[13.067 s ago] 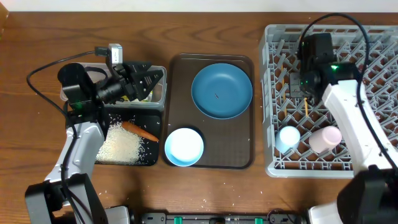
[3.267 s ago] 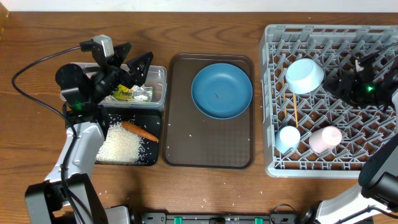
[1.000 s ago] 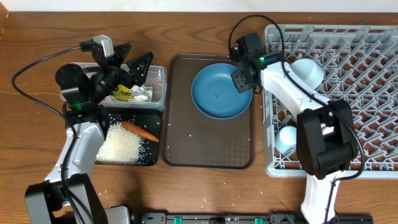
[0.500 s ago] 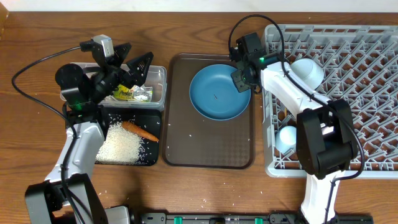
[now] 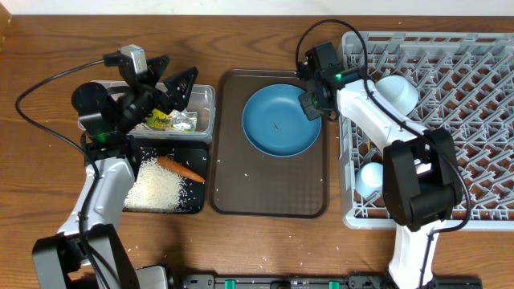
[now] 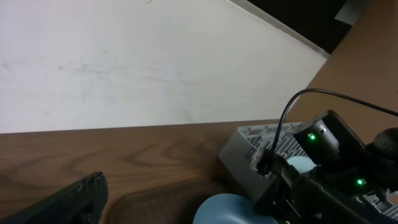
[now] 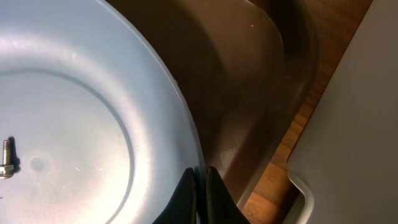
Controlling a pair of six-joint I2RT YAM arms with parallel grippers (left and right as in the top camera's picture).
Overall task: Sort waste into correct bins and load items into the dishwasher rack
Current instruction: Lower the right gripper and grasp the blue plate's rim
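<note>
- Farthest right on the table [image 5: 32, 160] sits the grey rack [image 5: 482, 185], with a pale bowl [image 5: 399, 95] near its left edge and a light blue cup [image 5: 369, 181] lower down, partly behind the right arm.
- Just beside the rack lies the brown tray [image 5: 269, 193], carrying the blue plate [image 5: 277, 120] at its far end.
- A clear tub [image 5: 206, 100] on the left holds a yellow-green packet [image 5: 161, 120] and a foil wrapper [image 5: 187, 121].
- The black tray [image 5: 198, 201], against the tub's near side, holds rice [image 5: 157, 189] and a carrot [image 5: 181, 169].
- The left end effector [image 5: 170, 76] hangs wide open above the tub, holding nothing.
- The right end effector [image 5: 311, 103] is closed on the plate's right rim; its wrist view shows the tips pinching the edge.
</note>
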